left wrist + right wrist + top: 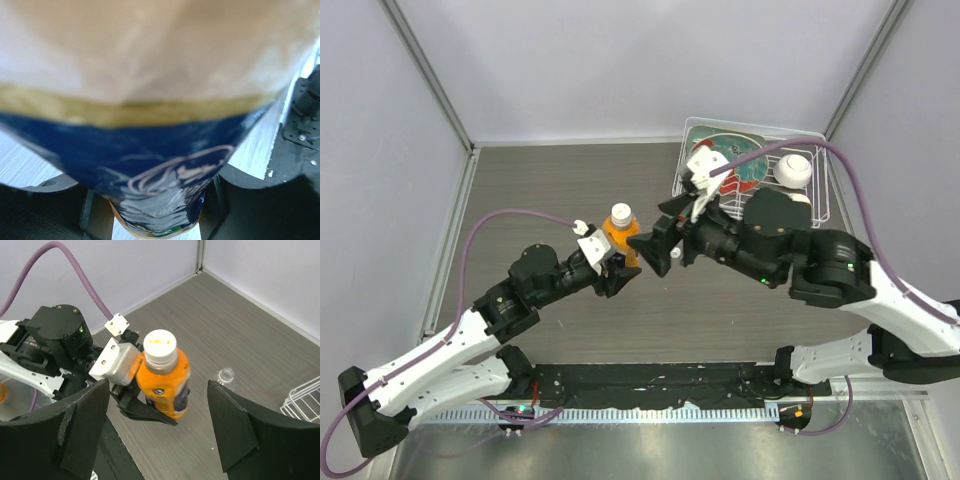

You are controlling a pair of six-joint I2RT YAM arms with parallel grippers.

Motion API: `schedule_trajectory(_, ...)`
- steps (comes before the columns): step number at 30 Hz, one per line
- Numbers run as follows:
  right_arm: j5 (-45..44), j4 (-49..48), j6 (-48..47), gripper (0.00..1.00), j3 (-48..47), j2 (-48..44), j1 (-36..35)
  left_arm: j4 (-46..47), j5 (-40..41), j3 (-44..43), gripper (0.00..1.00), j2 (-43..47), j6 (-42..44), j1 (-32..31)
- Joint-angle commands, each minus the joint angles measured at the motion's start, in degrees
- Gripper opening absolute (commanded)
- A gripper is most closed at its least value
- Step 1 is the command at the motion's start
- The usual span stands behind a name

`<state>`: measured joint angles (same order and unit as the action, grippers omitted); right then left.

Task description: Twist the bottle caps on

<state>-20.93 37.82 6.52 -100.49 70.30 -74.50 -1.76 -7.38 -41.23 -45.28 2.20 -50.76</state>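
orange bottle: the short plastic bottle with orange liquid and a dark blue label (162, 385) is upright over the middle of the dark wood-grain table (540, 180).
cream cap: the small round cream cap (160, 345) sits on the neck of the orange bottle. How tight it is, you cannot tell from here.
left gripper (616, 262): the jaws are clamped on the lower body of the orange bottle.
right gripper (652, 248): the jaws are wide apart, hold nothing, and are just beside the bottle.
step in hand: probably tightening this cap. Bring the open jaws around the cap only (not the shoulder below it) and centre them on the neck. Close gently, then turn. Keep the left clamp firm, so the body does not turn too.
clear bottle: the small colourless plastic bottle (226, 375) stands farther back with an open mouth and no cap. It looks empty, but this is not sure.
wire rack: the white wire rack (825, 195) in the far right corner holds a red-and-teal plate (745, 178) and a white ball (793, 168).
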Motion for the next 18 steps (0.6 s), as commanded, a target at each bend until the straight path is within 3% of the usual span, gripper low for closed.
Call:
schedule_trajectory(1,2.6,6.7,-3.8,0.84,-3.2,-4.1,0.2,2.5,-9.2,-3.1,0.31,0.3,1.1,-0.1)
schedule_trajectory(6,11.0,7.3,-11.6,0.85,-2.5,-7.3,0.9,0.4,-26.2,-5.3,0.32,0.5,2.9,0.2)
schedule_trajectory(10,27.5,5.1,-17.1,0.84,-4.9,-7.1,1.2,-3.6,-42.3,-7.6,0.33,-0.5,6.4,0.2)
schedule_trajectory(13,32.3,3.6,-19.6,0.84,-7.3,-4.8,1.5,-6.8,-50.9,-10.1,0.34,-2.6,6.7,0.3)
schedule_trajectory(18,43.6,1.1,-20.4,0.83,-10.4,-0.6,3.2,-9.2,-54.7,-11.7,0.35,-4.2,8.0,0.2)
